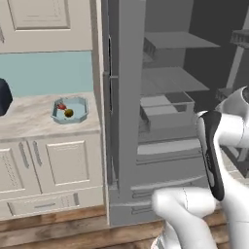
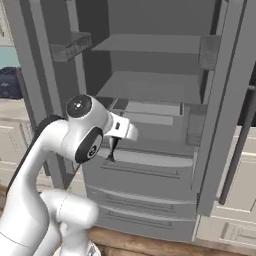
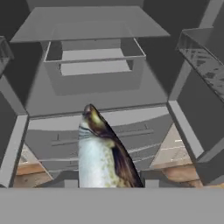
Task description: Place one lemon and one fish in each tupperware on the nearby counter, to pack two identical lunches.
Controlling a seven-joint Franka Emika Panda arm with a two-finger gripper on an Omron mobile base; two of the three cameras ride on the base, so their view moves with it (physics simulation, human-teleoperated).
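We're facing the open fridge point(image 2: 150, 90), its grey shelves and drawers ahead of us. In the hand view a fish point(image 3: 103, 153) rises between our fingers, silvery belly with a brown back, head pointing away toward the fridge drawers; our gripper point(image 2: 112, 150) is clamped on it, held in front of the lower fridge shelves in the right base view. Off to our left, on the beige counter point(image 1: 29, 119), the pale blue-grey tupperware point(image 1: 70, 110) with cut corners holds a small red-orange fish point(image 1: 61, 106) and, just beside it, a lemon point(image 1: 69, 113). A dark navy toaster point(image 1: 4, 97) sits at the left edge of our view, well apart from that container.
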